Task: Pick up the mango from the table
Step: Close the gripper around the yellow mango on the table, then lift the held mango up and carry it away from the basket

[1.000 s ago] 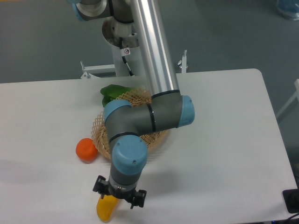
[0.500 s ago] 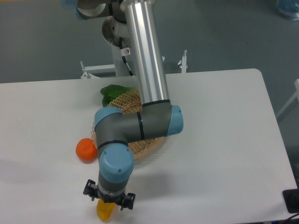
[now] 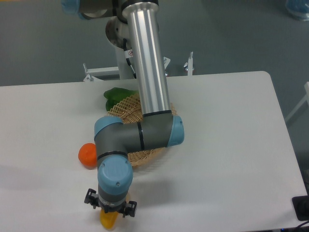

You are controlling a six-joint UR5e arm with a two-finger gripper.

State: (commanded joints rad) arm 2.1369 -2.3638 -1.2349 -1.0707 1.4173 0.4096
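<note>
At the near edge of the white counter (image 3: pixel 227 159), the mango (image 3: pixel 108 220) — only a small smooth yellow-orange end of it shows, poking out below the wrist. Gripper (image 3: pixel 110 212) sits straight over it, pointing down; black fittings stick out either side of the wrist, these are the jaws themselves, spread open, not pinching the fruit. Mango looks to be touching or just above the counter surface — can't tell which. Further back and left, a round orange fruit (image 3: pixel 88 155) lies on the counter just beside a woven basket (image 3: pixel 126 109). Grey elbow of the arm (image 3: pixel 145 87) covers much of the basket. Behind the basket, a green leafy-looking item (image 3: pixel 116 95), partly touching its rim. Silver arm tube rises to the base at the far counter edge.
</note>
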